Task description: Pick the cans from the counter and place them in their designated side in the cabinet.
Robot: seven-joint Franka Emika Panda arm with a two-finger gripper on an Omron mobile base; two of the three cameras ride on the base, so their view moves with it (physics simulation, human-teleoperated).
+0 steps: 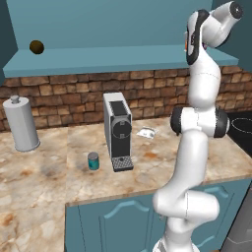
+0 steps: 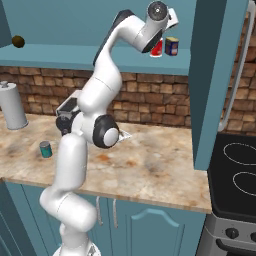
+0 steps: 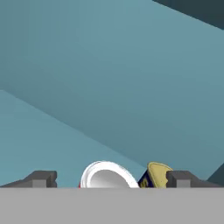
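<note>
Red can [image 2: 158,48] half hidden behind the open tool [image 3: 109,179].

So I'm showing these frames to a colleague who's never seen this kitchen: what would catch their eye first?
Probably the white arm stretched up to the cabinet shelf, its gripper open with the red can standing between the fingertips, beside a dark blue can. Next, the teal can alone on the counter, just left of the coffee machine.

I see the marbled worktop [image 1: 44,182] carrying the teal can [image 1: 93,161], coffee machine [image 1: 118,130] and grey canister [image 1: 20,124], all far below my end effector [image 3: 111,181]; the cabinet shelf [image 2: 75,56] beneath it holds the red can [image 2: 157,48] and blue can [image 2: 172,46].
</note>
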